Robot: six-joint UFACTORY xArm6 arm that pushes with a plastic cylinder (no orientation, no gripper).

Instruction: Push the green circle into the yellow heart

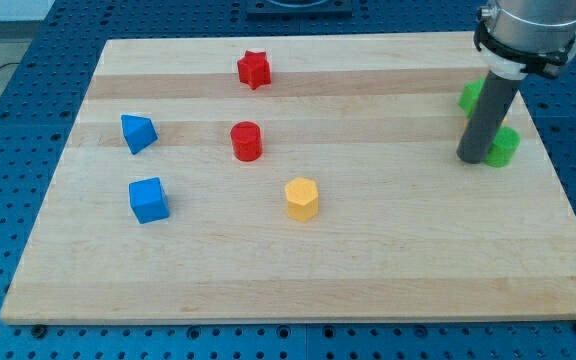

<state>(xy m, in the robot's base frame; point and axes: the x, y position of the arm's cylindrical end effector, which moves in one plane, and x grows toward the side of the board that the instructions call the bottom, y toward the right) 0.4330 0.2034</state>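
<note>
My tip [471, 158] rests on the wooden board at the view's right. A green block [505, 146] sits just right of the rod, partly hidden by it, touching or nearly touching it; its shape looks round. A second green block [469, 97] lies just above it, also partly behind the rod; its shape is unclear. One yellow block is mostly hidden behind the rod, between the green blocks; another is near the board's middle, far to the left of my tip; it looks like a hexagon rather than a heart.
A red star [254, 69] lies at the top middle. A red cylinder [246, 141] is left of centre. A blue triangle-like block [137, 132] and a blue cube [148, 199] are at the left. The board's right edge [558, 170] is close to the green blocks.
</note>
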